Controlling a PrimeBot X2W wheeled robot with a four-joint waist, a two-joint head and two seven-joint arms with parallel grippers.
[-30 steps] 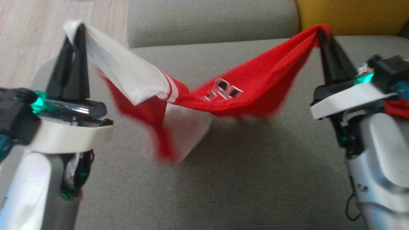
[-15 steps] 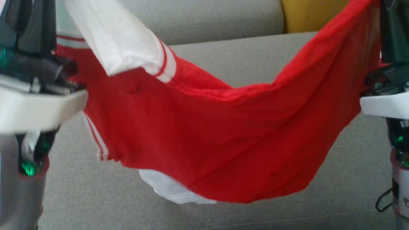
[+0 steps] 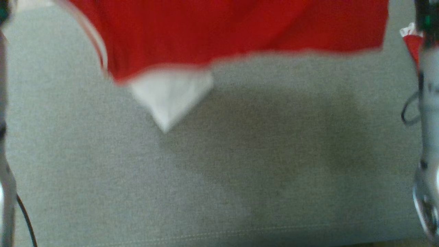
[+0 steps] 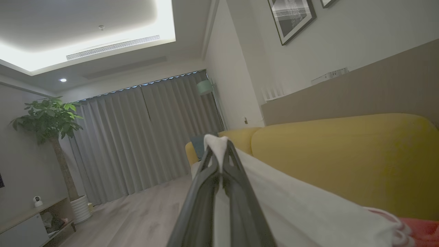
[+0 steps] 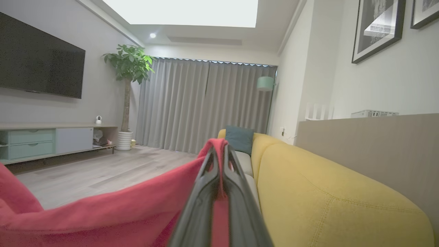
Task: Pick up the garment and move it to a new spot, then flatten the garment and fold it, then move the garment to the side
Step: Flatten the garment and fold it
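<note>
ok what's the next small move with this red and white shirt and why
Probably lower both arms to lay it flat: left gripper pinches white cloth, right gripper red cloth, and the red and white garment hangs spread above the grey fabric sofa seat.

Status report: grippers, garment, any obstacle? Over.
Left gripper shut on garment, white corner. Right gripper shut on red edge. Garment hangs over grey cushion, no obstacle seen.

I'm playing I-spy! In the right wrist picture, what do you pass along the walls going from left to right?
Black TV → potted plant → grey curtains → mint-green lamp → framed picture.
</note>
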